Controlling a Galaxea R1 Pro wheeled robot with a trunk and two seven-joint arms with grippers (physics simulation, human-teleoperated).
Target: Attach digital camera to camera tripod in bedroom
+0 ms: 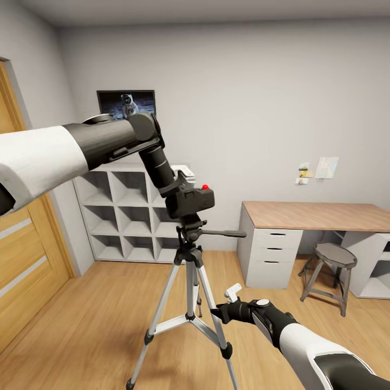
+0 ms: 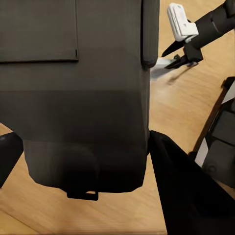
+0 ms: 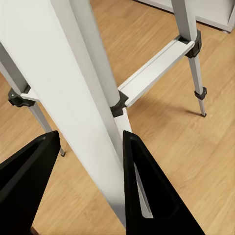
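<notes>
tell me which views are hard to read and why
Left wrist view: the digital camera sits so close it is a dark, featureless mass. Right wrist view: a camera tripod leg is washed out and pale between the jaws. Head view: evenly lit, sharp, with only soft shadows.

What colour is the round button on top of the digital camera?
Red; the button on the digital camera shows best in the head view.
</notes>
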